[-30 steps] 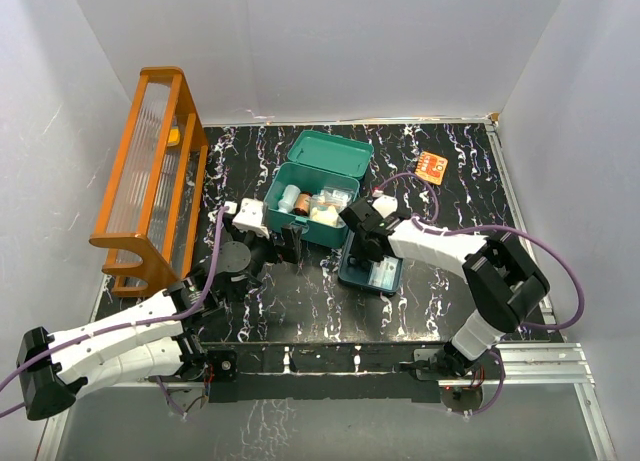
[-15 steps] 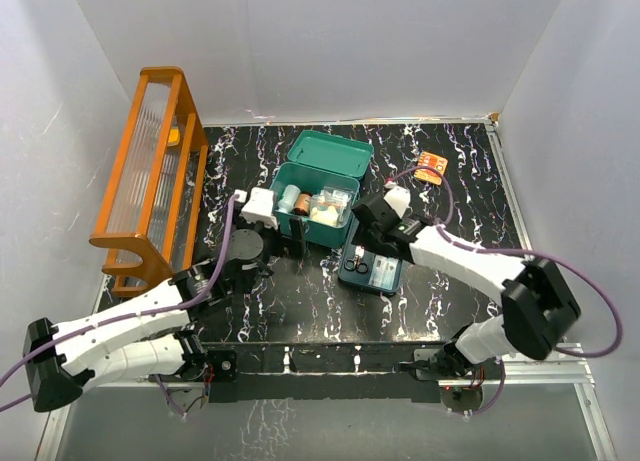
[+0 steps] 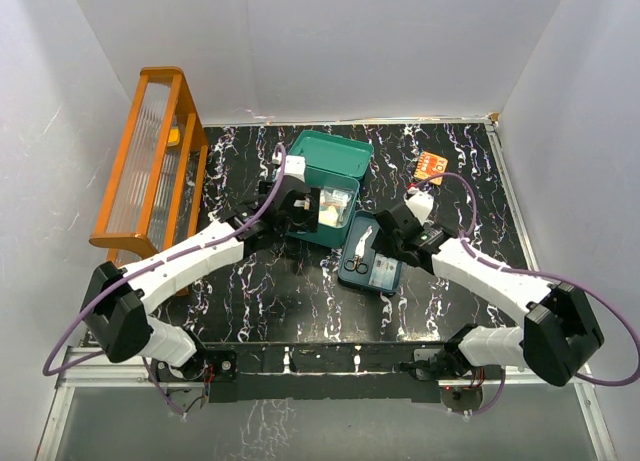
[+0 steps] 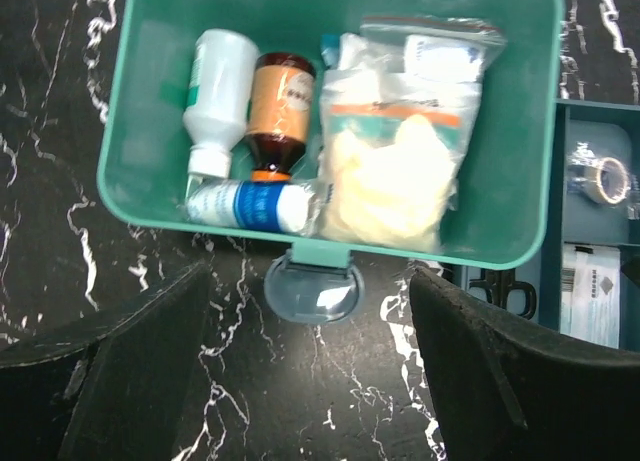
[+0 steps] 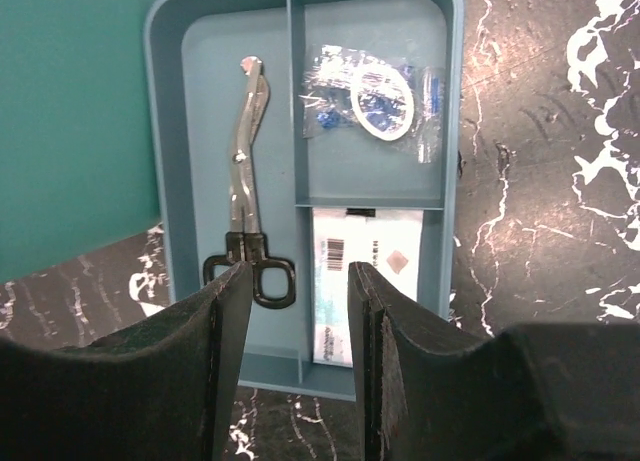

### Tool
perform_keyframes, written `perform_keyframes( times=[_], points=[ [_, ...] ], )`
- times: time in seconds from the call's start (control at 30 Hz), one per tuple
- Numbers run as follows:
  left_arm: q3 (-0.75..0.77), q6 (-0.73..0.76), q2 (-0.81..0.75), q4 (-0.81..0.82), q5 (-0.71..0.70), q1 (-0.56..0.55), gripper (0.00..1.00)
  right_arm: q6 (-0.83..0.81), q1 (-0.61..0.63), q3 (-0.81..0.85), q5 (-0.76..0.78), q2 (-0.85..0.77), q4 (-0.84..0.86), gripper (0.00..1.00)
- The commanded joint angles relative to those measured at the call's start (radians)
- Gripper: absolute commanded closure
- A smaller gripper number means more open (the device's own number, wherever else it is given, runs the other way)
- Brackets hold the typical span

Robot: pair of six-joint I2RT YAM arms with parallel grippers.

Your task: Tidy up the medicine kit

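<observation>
Orange rack (image 3: 150,181) stands at the table's left edge. Left gripper (image 4: 310,281) hovers over the front rim of the medicine kit (image 4: 150,81), jaws wide, empty. It lies open at mid-table, bottles (image 4: 280,111) inside. Tray insert (image 5: 170,131) sits just right of it. Right gripper (image 5: 300,276) hangs over the scissors (image 5: 245,171), jaws narrow, holding nothing.

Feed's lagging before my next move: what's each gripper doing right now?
Left gripper: open, holding nothing.
Right gripper: open, holding nothing.
</observation>
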Motion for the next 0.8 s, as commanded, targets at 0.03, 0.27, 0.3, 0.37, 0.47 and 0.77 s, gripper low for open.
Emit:
perform_keyframes(
  times=[0.03, 0.27, 0.3, 0.37, 0.47, 0.77],
  points=[
    [0.019, -0.113, -0.045, -0.098, -0.02, 0.05, 0.19, -0.061, -0.024, 0.012, 0.005, 0.07, 0.024, 0.6],
    [-0.051, -0.137, -0.15, -0.081, -0.026, 0.082, 0.15, -0.118, -0.028, 0.104, -0.05, 0.247, 0.047, 0.73],
    [-0.057, -0.137, -0.159, -0.079, -0.027, 0.084, 0.14, -0.12, -0.028, 0.106, -0.06, 0.256, 0.057, 0.74],
    [-0.07, -0.137, -0.179, -0.074, -0.028, 0.088, 0.13, -0.127, -0.028, 0.111, -0.077, 0.269, 0.073, 0.74],
    [-0.093, -0.13, -0.205, -0.054, -0.028, 0.088, 0.12, -0.129, -0.028, 0.127, -0.072, 0.276, 0.057, 0.73],
    [-0.112, -0.102, -0.222, -0.025, -0.035, 0.095, 0.11, -0.106, -0.027, 0.142, -0.082, 0.234, 0.048, 0.73]
  ],
)
